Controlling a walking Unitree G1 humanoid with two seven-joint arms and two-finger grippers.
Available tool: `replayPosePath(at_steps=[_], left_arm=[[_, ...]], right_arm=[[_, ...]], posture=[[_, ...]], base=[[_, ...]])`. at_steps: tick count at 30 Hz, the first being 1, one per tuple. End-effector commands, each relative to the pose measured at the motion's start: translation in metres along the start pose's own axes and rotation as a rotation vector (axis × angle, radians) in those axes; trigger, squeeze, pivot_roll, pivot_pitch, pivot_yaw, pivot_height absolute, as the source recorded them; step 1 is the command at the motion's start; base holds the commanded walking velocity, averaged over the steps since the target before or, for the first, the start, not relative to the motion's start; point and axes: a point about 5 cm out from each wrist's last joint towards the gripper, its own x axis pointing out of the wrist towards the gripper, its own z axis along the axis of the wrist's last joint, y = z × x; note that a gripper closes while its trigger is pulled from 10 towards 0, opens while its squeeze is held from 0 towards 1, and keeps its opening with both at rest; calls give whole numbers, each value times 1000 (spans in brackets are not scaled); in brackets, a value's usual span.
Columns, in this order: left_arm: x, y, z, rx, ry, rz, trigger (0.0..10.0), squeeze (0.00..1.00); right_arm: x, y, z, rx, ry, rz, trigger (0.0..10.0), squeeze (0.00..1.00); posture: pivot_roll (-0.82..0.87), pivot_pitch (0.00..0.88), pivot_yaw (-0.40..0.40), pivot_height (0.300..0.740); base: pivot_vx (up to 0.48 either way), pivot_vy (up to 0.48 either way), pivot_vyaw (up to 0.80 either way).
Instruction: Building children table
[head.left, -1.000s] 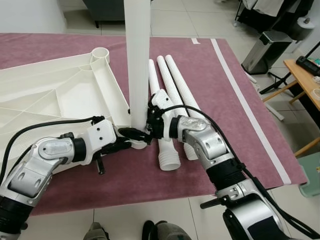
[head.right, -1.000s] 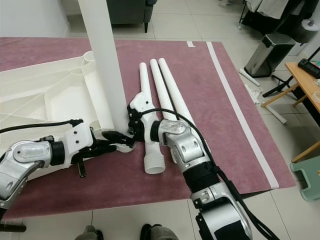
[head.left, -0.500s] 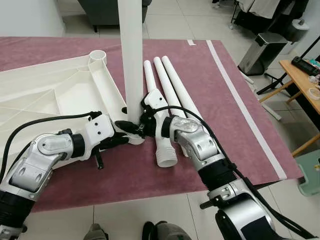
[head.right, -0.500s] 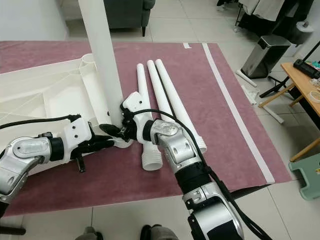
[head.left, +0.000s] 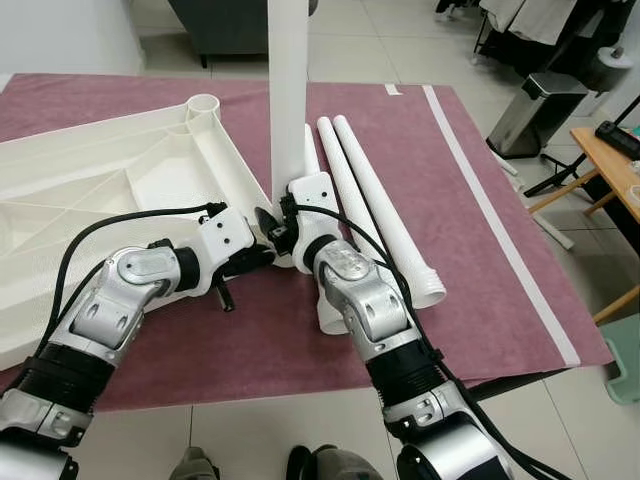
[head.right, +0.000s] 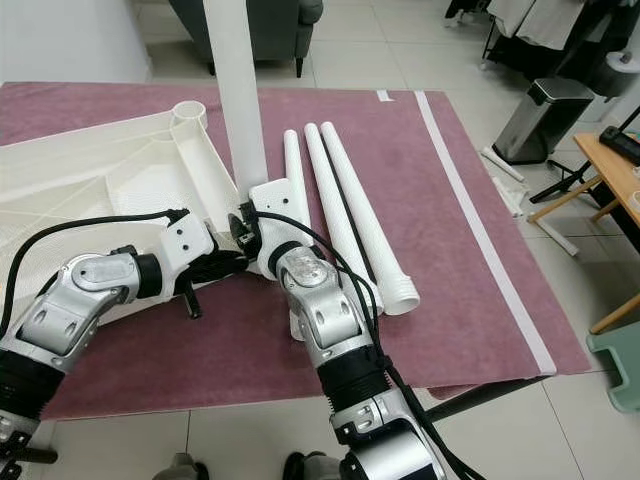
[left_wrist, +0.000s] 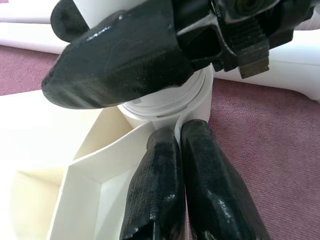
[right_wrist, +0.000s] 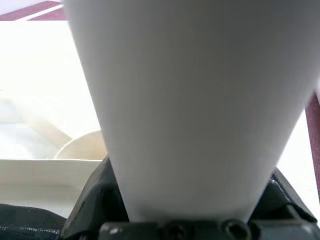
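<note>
Our left wrist view shows the left end effector (left_wrist: 182, 165) pinched together on the socket rim (left_wrist: 200, 102); our right end effector (head.left: 272, 228) clamps the smooth upright leg (head.left: 288, 90).

No legible text, label, brand, number or sign can be read on any surface shown; the white plastic parts, the rug and the arms are seen to carry no readable markings.

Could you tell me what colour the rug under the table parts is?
The rug is dusty purple with a white stripe, clearest in the left eye view.
</note>
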Motion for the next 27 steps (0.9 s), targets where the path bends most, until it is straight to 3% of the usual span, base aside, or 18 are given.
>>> replayPosePath(at_steps=[1,2,3,6,7,9,10,12,15,20,22,24,26,27], left_arm=[[5,2,9,37,-54,76,0,0],[2,0,12,36,-76,73,0,0],[0,-3,15,30,-104,58,0,0],[-2,-6,17,26,-124,45,0,0],[-4,-10,20,30,-145,18,0,0],[-10,-22,26,53,-166,-48,0,0],[-10,-22,26,53,-166,-48,0,0],[-16,-32,28,75,-168,-107,0,0],[-17,-35,28,80,-167,-123,0,0],[-29,-54,29,108,-162,-218,0,0],[-29,-54,29,108,-162,-218,0,0],[-36,-68,30,120,-154,-291,0,0],[-36,-68,30,120,-154,-291,0,0],[-39,-74,30,122,-152,-319,0,0]], right_arm=[[2,14,-35,24,201,-42,0,0],[3,14,-28,43,160,14,1176,0],[3,15,-20,49,112,68,4235,0],[2,17,-14,51,79,103,4235,0],[-1,21,-5,54,32,200,10000,0],[-14,22,11,20,-49,405,10000,0],[-14,22,11,20,-49,405,10000,0],[-26,19,20,-33,-92,562,10000,0],[-29,17,22,-51,-101,605,10000,0],[-44,3,21,-171,-75,801,10000,0],[-44,3,21,-171,-75,801,10000,0],[-49,-1,18,-219,-47,913,10000,0],[-49,-1,18,-219,-47,913,10000,0],[-51,-1,16,-223,-28,973,10000,0]], posture=[[129,134,-76,740],[129,134,-76,740],[132,138,-78,740],[132,139,-78,740],[132,140,-77,740],[134,142,-77,740],[134,142,-77,740],[134,143,-77,740],[134,143,-77,740],[140,149,-82,740],[140,149,-82,740],[143,150,-84,740],[143,150,-84,740],[145,151,-83,740]], base=[[0,0,0],[0,0,0],[0,0,0],[0,0,0],[0,0,0],[0,0,0],[0,0,0],[0,0,0],[0,0,0],[0,0,0],[0,0,0],[0,0,0],[0,0,0],[0,0,0]])
